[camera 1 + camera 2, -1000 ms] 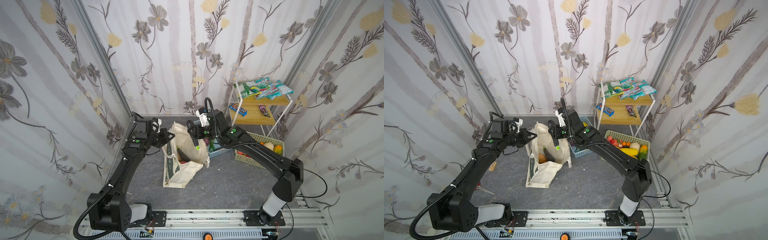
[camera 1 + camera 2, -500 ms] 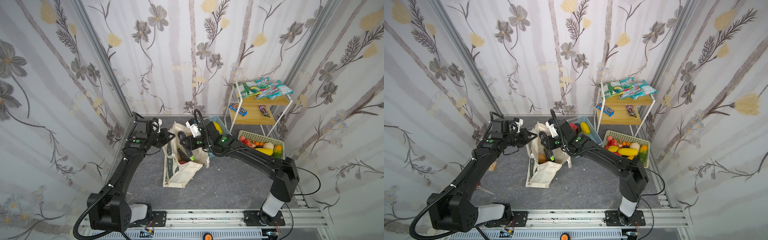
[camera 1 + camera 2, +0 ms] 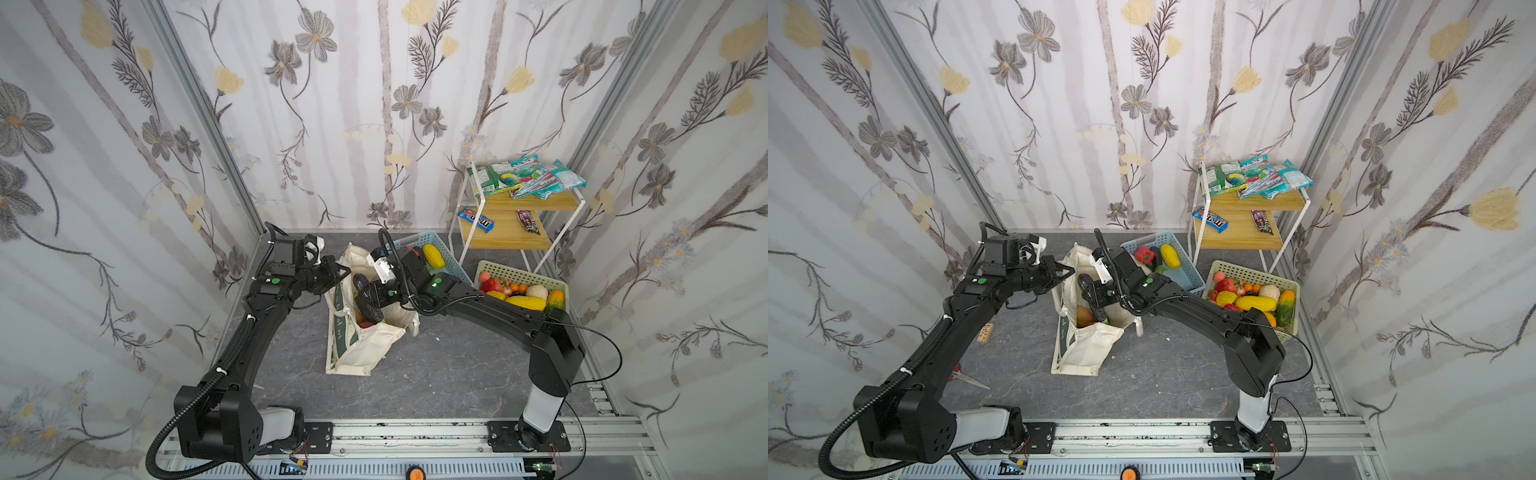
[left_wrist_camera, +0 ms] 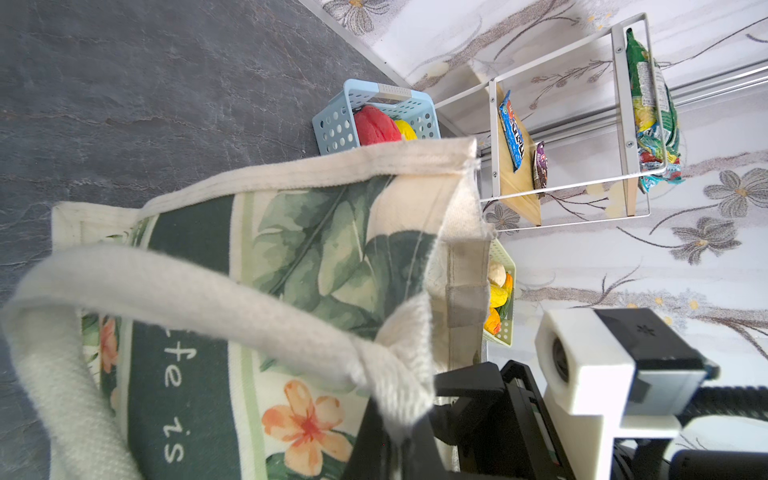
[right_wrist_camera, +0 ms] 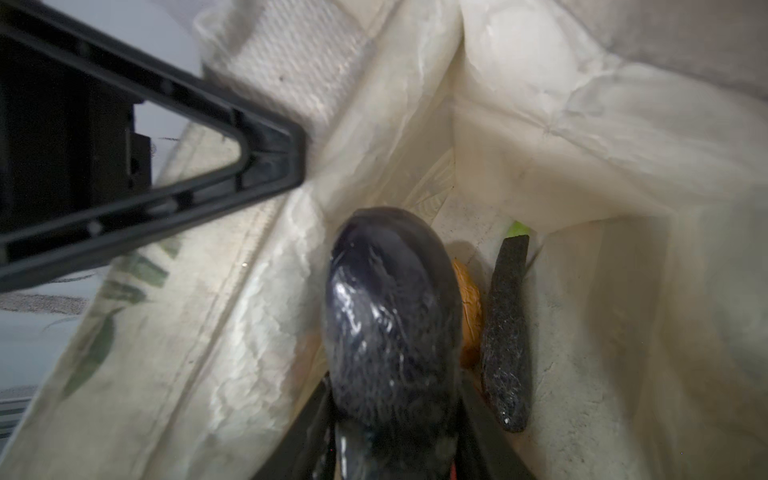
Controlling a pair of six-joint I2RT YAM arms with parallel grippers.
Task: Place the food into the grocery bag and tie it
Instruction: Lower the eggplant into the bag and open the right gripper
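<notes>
The cream floral grocery bag stands open on the grey floor in both top views. My left gripper is shut on one cream loop handle at the bag's rim and holds the mouth up. My right gripper reaches into the mouth, holding a glossy dark purple vegetable whose tip points down inside. At the bottom of the bag lie a brown piece of food and a dark green one. A green snack packet lies on the top shelf.
A light blue basket holding red and yellow food stands behind the bag. A pale yellow basket with several fruits is at the right. A white-framed wooden shelf rack stands at the back right. Scissors lie on the floor at the left.
My right arm has moved down and a little left at the bag's mouth and lowered the dark vegetable into it. The left gripper has kept its hold on the handle.
</notes>
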